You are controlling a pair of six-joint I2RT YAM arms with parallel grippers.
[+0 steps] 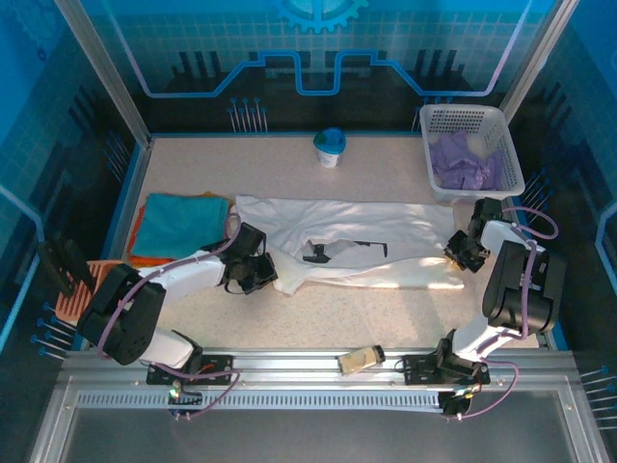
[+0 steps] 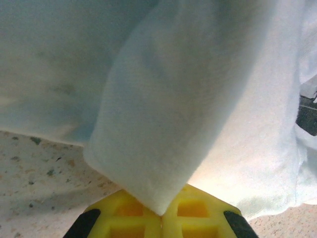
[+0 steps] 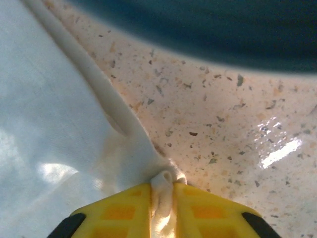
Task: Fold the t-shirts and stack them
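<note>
From above, the white t-shirt (image 1: 371,241) lies partly folded across the middle of the speckled table (image 1: 386,318). The left gripper (image 1: 262,273) is at its left end and the right gripper (image 1: 455,256) at its right end. Left of it a folded teal t-shirt (image 1: 181,222) lies on an orange t-shirt (image 1: 141,255), near a salmon-pink tray (image 1: 75,294). A pale purple t-shirt (image 1: 463,162) lies in the white lattice basket (image 1: 474,114), and a cup (image 1: 329,148) stands at the back. In the left wrist view, the yellow fingers (image 2: 126,212) are clenched on a raised fold of the white cloth. In the right wrist view, the yellow fingers (image 3: 208,210) pinch the bunched edge of the white t-shirt, low on the table.
</note>
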